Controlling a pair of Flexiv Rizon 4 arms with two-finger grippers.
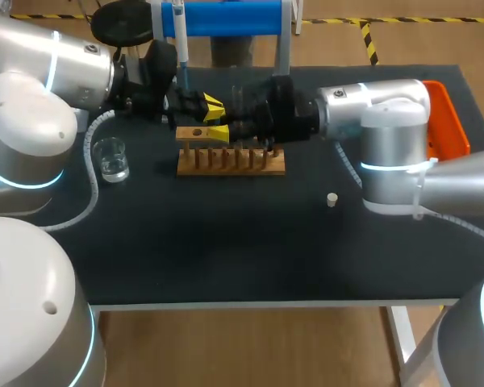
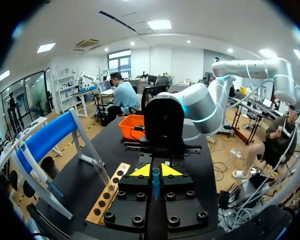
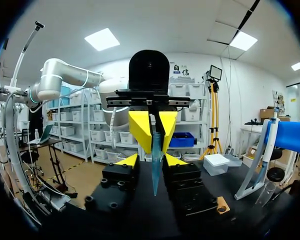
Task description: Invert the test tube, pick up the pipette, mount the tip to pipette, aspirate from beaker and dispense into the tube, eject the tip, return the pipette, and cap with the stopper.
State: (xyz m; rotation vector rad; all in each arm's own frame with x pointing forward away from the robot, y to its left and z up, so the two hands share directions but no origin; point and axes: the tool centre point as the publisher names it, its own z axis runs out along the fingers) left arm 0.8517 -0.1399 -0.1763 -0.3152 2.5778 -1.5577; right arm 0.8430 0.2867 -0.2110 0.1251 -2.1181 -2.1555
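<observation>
Left claw [image 2: 155, 171], slanting down, pinches pipette tip [image 2: 155, 187] facing right claw [image 3: 151, 160].

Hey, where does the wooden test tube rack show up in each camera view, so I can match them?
Head view: wooden test tube rack mid-table, right of the beaker.
Left wrist view: it lies beside the left gripper, between it and the blue stand.
Right wrist view: only one end shows, beside the right gripper, toward the blue stand.
Shared landmark: the blue stand, at the table's back in the head view.
</observation>
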